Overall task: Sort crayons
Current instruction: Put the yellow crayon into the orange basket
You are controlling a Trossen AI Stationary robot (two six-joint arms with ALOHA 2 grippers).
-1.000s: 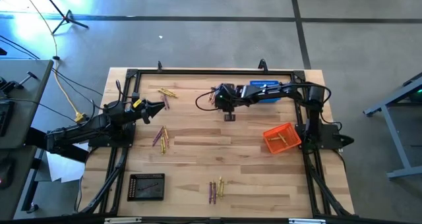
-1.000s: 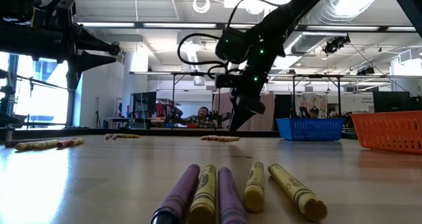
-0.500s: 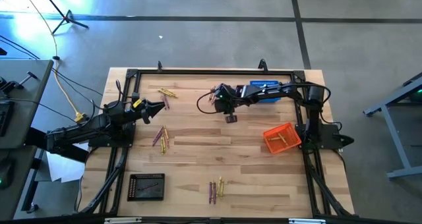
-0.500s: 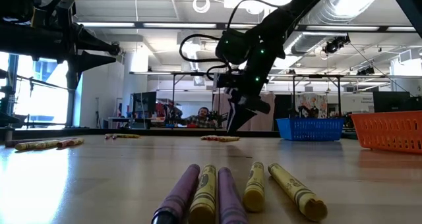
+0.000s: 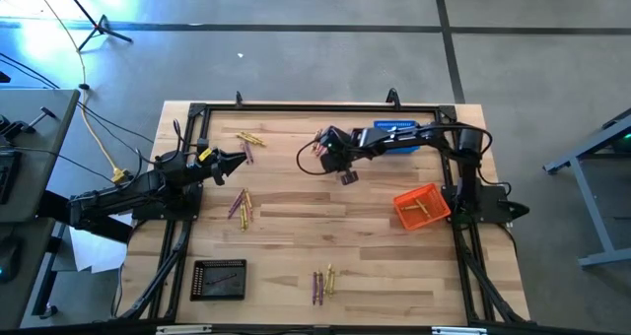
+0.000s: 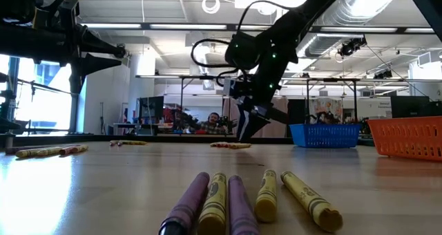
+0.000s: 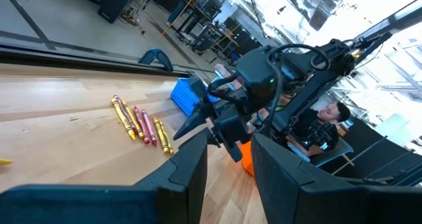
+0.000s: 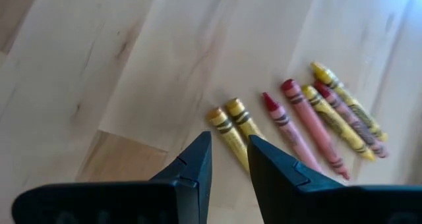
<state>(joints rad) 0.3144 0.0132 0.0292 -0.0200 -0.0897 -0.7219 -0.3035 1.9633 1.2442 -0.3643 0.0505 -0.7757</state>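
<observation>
Since a moment ago the right gripper (image 5: 347,175) has swung a little toward the blue basket (image 5: 394,138), its fingers (image 8: 198,159) slightly spread and holding nothing. Crayons (image 8: 316,122) lie on the counter (image 5: 296,207) just past it. Left gripper (image 5: 237,161) waits with fingers a little apart, near more crayons

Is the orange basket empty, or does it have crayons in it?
Not empty. The high view shows a yellow crayon lying inside the orange basket, near the right arm's base.
</observation>
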